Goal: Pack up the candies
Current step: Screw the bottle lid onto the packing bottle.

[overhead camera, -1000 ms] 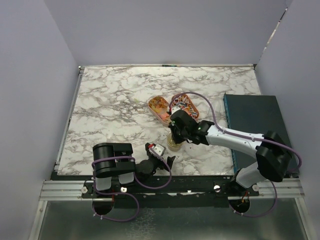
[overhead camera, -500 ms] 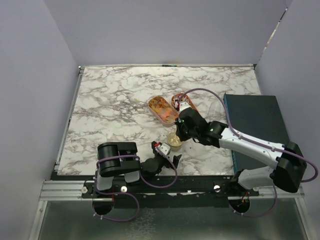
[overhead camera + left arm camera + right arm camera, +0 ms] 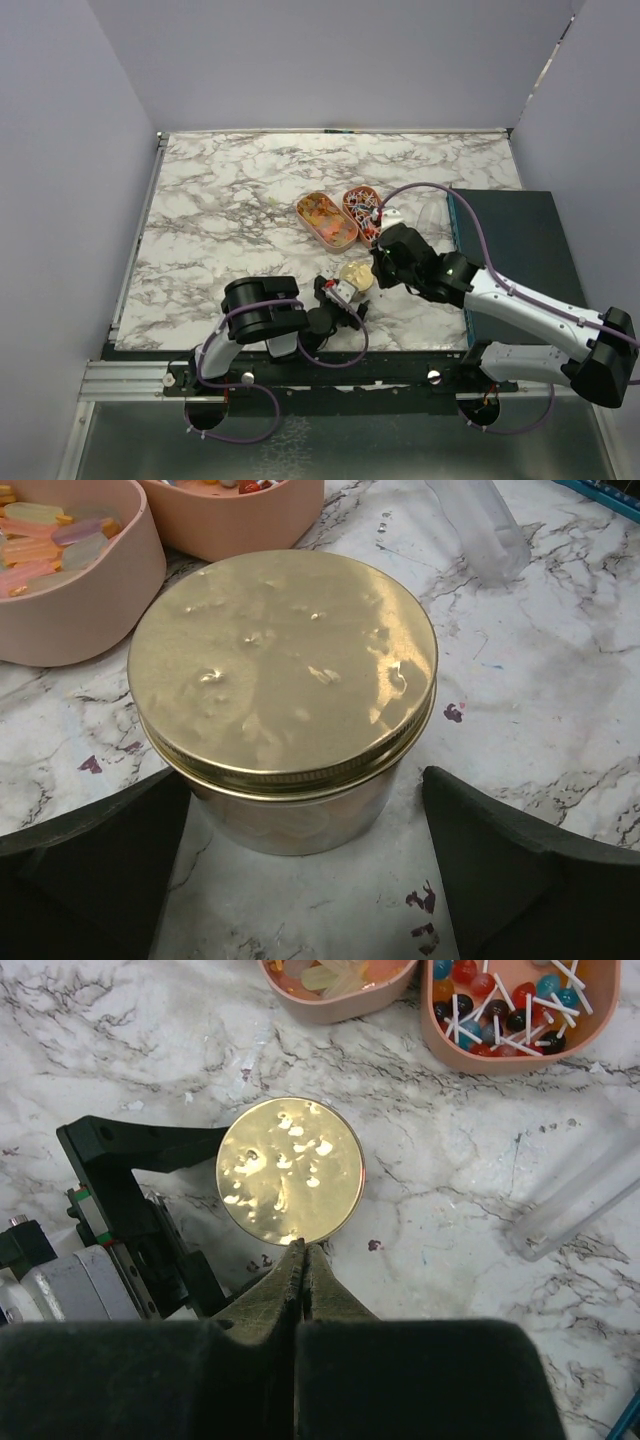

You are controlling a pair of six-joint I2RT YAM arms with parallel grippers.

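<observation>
A glass jar (image 3: 290, 815) with a round gold lid (image 3: 285, 665) stands on the marble near the front edge. My left gripper (image 3: 305, 780) is open, one finger on each side of the jar and apart from its wall. My right gripper (image 3: 303, 1247) is shut and empty, its tips hovering over the near rim of the gold lid (image 3: 290, 1170). The candies lie in two oval trays behind the jar: orange-yellow candies (image 3: 324, 215) in the left one, mixed red, blue and white candies (image 3: 510, 1005) with white sticks in the right one.
A dark teal box (image 3: 510, 250) lies along the right side of the table. A clear plastic tube (image 3: 585, 1200) rests on the marble right of the jar. The pink tray wall (image 3: 80, 610) sits close behind the jar.
My left gripper has moved forward and right until its open fingers straddle the jar. My right gripper has drawn back to the right, off the jar's lid, staying shut.
</observation>
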